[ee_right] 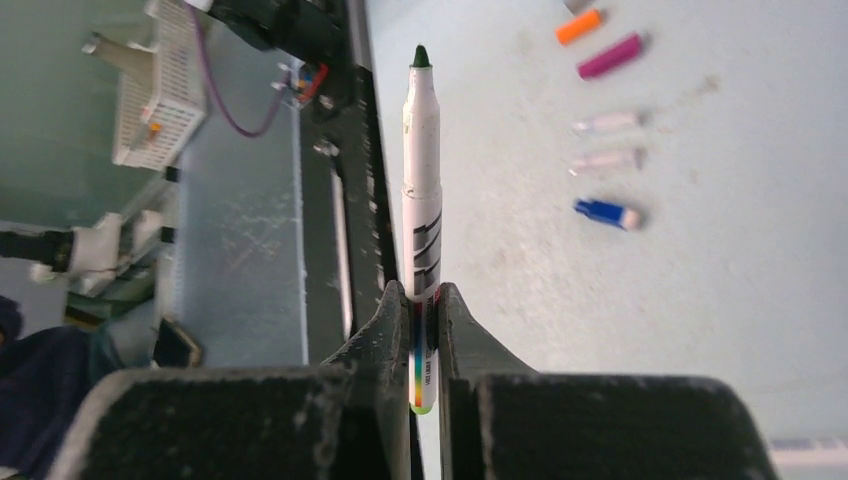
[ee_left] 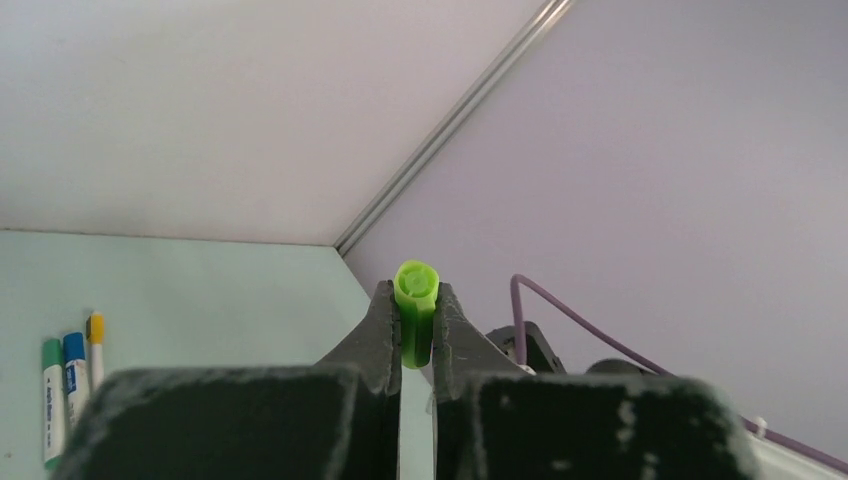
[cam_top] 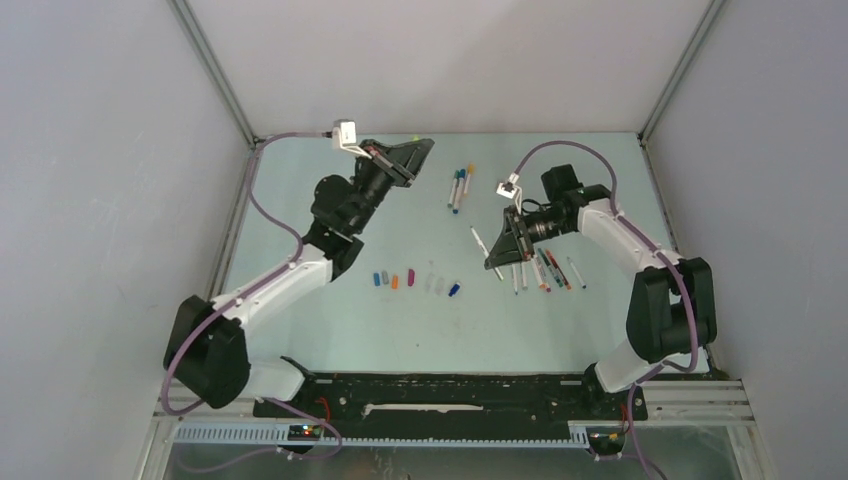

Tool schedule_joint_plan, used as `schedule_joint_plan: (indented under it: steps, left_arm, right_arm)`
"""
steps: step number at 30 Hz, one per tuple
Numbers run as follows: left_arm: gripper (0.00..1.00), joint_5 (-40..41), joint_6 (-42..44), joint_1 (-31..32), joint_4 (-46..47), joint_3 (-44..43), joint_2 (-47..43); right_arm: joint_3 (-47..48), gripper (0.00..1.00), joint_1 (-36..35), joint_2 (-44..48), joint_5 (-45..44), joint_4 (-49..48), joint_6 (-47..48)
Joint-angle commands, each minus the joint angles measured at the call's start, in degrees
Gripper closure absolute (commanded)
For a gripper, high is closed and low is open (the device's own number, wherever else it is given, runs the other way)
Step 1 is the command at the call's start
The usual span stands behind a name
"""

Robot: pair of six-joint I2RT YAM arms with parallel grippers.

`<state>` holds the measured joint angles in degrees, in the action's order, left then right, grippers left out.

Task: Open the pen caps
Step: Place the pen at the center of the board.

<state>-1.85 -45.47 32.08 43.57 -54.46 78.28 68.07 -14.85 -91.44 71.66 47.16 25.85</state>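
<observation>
Pale-walled enclosure is surrounding a light green surface [cam_top: 330, 330], with both arm bases sitting at its near edge.

Left tool [ee_left: 417, 325]: jaws are closing tight on a green cap [ee_left: 416, 300], which is standing clear of the fingertips; the tool is hovering over the far-left part of the surface.

Right tool [ee_right: 424, 300]: jaws are pinching the rear part of an uncapped pen [ee_right: 421, 170], its dark green tip pointing away and bare. This tool is hanging over the right half, above a cluster of pens [cam_top: 545, 270].

Loose caps [cam_top: 412, 282]: a row is lying mid-surface toward the near edge, in blue, grey, orange, purple, pale and dark blue.

Capped pens [cam_top: 460, 187]: three are lying toward the far edge, near its middle, their caps still on.

Judgement: one pen is looking freshly separated; several pens appear to be waiting.

Risks:
- The pen is being gripped only by its rear part, so it could be swinging or slipping out on any quick move.
- The bare tip could be marking the surface if lowered tip-first.
- The round cap could be rolling off once released, especially if dropped from height near the far-left edge.
- Lowering into the crowded pen cluster could be scattering neighbours.
</observation>
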Motion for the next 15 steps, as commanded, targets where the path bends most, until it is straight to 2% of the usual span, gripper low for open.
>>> schedule_joint_plan:
  steps: [1, 4, 9, 15]
  left_arm:
    - [0.99, -2.69, 4.66, 0.25, -6.77, -0.45, -6.95]
    - [0.93, -4.72, 6.25, 0.27, -12.45, 4.14, -12.2]
    - [0.93, -7.11, 8.49, 1.78, -22.57, 11.46, -20.53]
    - [0.96, -2.24, 12.49, 8.46, -32.85, 15.33, -25.65]
  right_arm:
    - [2.24, 1.0, 3.22, 3.57, -9.66, 7.24, 11.29]
    - [2.17, 1.0, 7.68, 5.28, -13.48, 7.95, 12.89]
    - [-0.86, 1.0, 14.29, 8.59, -22.22, 2.92, 9.86]
    - [-4.18, 1.0, 20.54, 8.34, -35.22, -3.56, 4.31]
